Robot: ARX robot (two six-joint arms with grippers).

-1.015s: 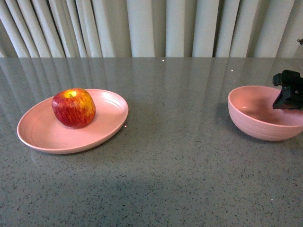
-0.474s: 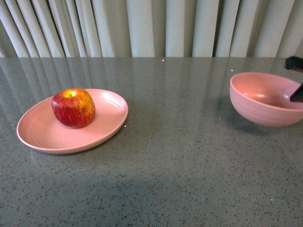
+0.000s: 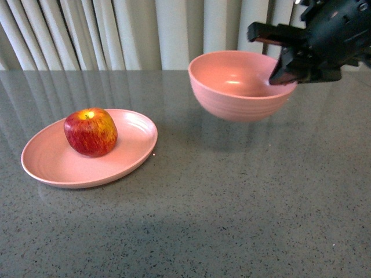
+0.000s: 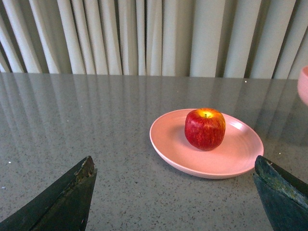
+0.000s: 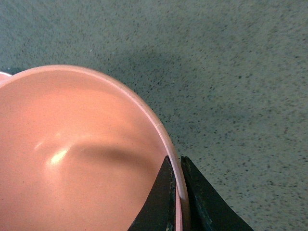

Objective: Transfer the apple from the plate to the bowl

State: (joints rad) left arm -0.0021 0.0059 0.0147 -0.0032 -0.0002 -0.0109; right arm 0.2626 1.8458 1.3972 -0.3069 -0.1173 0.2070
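1. The plate (image 3: 55, 168) lies on the grey table (image 3: 232, 208) at about 9 o'clock in the front view. As seen there, its wide oval runs from 8 o'clock towards 2 o'clock.
2. The apple (image 3: 90, 132) sits upright on the plate with its yellow stem dimple up, a little towards the plate's 12 o'clock side. It is round, so no axis favours one grip over another.
3. In its wrist view, the left gripper (image 4: 174, 162) has its fingers spread wide and holds nothing. The apple (image 4: 205, 128) stands ahead of it at roughly 12 o'clock along its reach, well apart from the fingertips.
4. A bare stretch of table separates the plate from the bowl (image 3: 240, 92).
5. The bowl hangs mouth up towards 1 o'clock in the front view and looks clear of the table, with a shadow under it.
6. The right gripper (image 3: 283, 68) is clamped on the bowl's rim at its 3 o'clock side. The right wrist view shows one finger inside the rim and one outside (image 5: 177, 197).
7. From the bowl, the apple lies at about 8 o'clock and lower. The free left arm looks nearer and better placed to take the apple, as the right is occupied.
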